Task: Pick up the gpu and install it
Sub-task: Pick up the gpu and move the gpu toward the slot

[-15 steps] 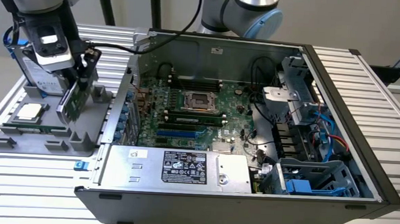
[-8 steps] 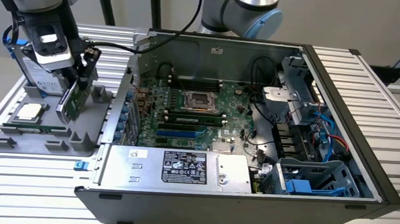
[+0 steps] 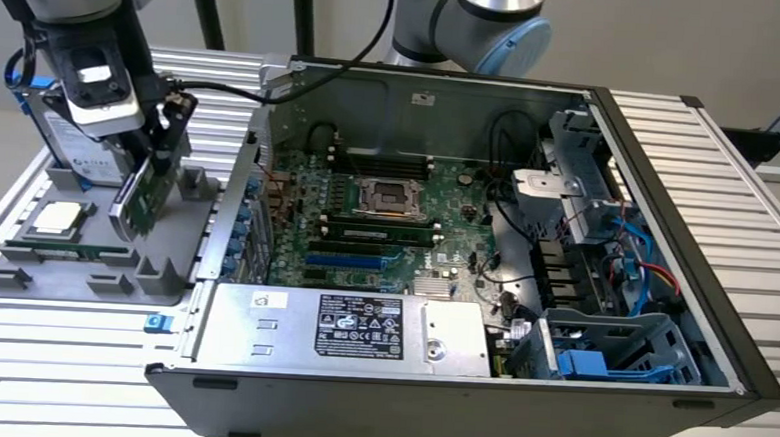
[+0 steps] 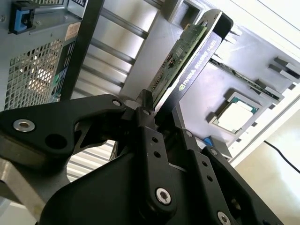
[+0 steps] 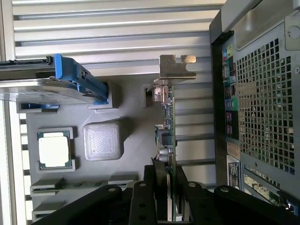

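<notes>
Gpu [image 3: 142,201] is gripped edge-on by the closed gripper [image 3: 153,151] at the exterior view's left, long axis roughly level over the grey tray [image 3: 86,281], motherboard [image 3: 362,227] lying toward frame centre.

The slatted metal table [image 3: 713,165] carried two things (set close side by side): a grey parts tray [image 3: 79,290] and an open computer case [image 3: 420,412].

gpu [image 3: 142,201] bracket shiny metal; tray [image 3: 167,267] matt grey plastic
</notes>
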Motion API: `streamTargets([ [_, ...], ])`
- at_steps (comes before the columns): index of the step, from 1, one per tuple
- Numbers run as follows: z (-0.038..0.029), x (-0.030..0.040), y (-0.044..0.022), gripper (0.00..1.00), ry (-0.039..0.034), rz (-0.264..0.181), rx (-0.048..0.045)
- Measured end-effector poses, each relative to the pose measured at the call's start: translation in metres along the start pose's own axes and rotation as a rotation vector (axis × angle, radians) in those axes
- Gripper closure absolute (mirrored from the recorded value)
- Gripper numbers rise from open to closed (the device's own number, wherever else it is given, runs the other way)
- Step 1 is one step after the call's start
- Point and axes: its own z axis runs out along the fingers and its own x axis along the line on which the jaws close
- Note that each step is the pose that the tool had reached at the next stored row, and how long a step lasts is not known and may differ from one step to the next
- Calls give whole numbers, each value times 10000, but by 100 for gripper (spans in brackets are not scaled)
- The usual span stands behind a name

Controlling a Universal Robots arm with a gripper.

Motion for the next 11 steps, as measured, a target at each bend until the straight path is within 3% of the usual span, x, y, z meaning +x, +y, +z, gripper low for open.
streamTargets([
  [11, -91, -1, 4, 100, -1, 1, -1],
])
